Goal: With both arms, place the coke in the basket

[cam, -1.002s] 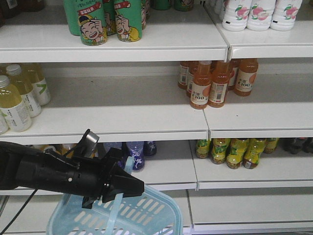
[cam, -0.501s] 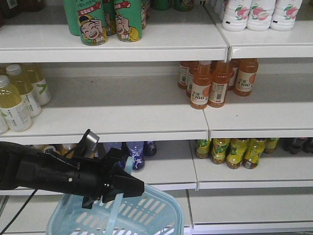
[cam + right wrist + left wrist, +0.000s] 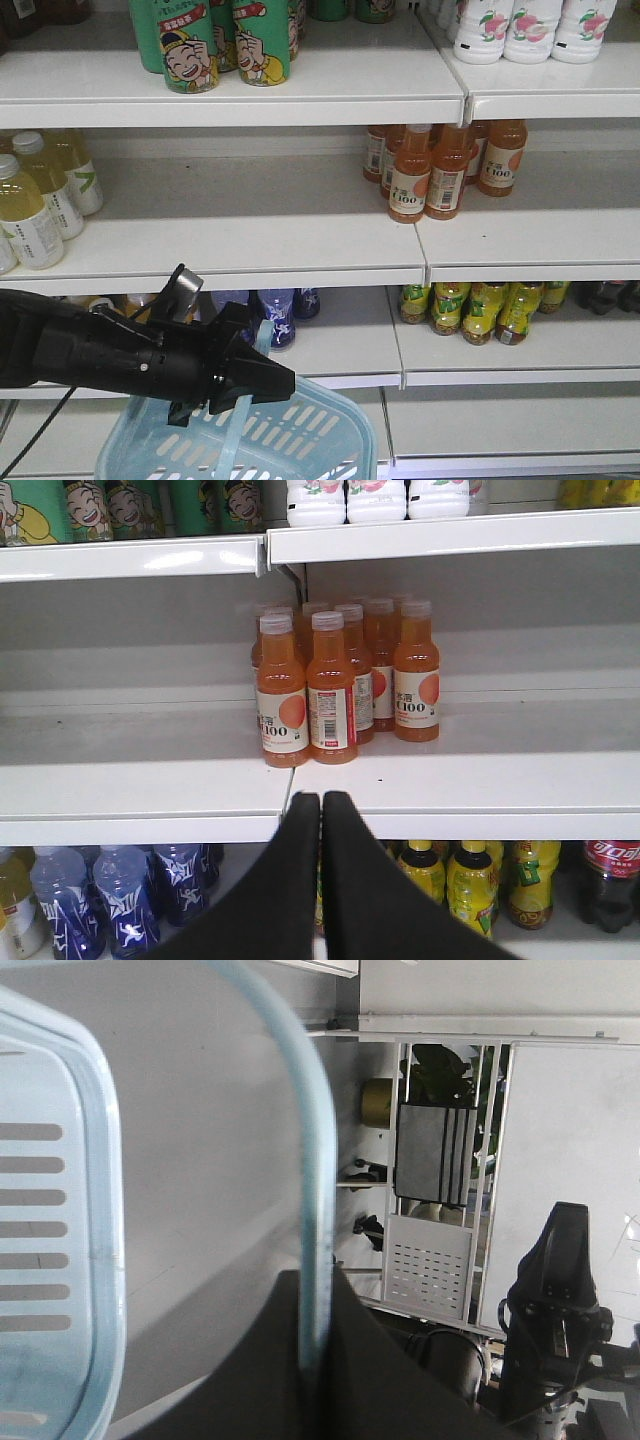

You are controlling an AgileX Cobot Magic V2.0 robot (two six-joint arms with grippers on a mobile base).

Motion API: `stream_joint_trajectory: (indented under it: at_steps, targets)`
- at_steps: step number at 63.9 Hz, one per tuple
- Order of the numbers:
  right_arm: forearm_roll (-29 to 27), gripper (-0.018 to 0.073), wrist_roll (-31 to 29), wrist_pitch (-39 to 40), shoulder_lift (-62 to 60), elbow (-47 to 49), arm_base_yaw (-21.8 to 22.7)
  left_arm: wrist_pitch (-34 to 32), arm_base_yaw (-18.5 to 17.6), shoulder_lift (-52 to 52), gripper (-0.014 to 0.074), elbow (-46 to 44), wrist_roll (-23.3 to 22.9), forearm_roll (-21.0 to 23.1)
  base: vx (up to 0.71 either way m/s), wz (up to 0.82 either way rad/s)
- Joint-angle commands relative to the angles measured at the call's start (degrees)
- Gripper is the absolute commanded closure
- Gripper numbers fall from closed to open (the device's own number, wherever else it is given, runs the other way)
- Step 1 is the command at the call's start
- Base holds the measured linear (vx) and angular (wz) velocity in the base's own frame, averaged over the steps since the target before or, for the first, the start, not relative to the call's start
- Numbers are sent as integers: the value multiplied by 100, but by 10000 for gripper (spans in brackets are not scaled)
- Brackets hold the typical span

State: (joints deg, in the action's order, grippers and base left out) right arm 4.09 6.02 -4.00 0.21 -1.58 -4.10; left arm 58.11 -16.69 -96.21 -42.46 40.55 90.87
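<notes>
Blue basket (image 3: 322, 426) hangs near left, handle (image 3: 318, 1210) clenched in our left fingers (image 3: 262, 380); our right fingers (image 3: 347, 865), pressed together empty, face orange bottles (image 3: 332, 690) labelled "C100"; three white bottles (image 3: 530, 28) stand above.

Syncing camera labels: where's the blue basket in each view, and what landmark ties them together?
Front: basket at bottom left, hanging by its handle from the left gripper.
Left wrist: basket rim along the left edge; the handle arcs down into the gripper at the bottom.
Right wrist: not in it.
Landmark: the handle links front and left wrist; the orange bottles link front and right wrist.
</notes>
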Motion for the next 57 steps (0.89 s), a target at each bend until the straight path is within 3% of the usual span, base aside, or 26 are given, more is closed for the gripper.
stream_joint_trajectory:
  at_steps: [1, 30, 57]
  targets:
    - [22, 569, -58, 400, 63, -46, 3, 366, -44, 271, 604, -77, 31, 384, 0, 0]
    - [22, 569, -58, 400, 63, -46, 3, 366, -44, 271, 604, -77, 31, 384, -2, -8]
    - [22, 569, -58, 400, 63, -46, 3, 366, -44, 271, 604, -77, 31, 384, -4, -30]
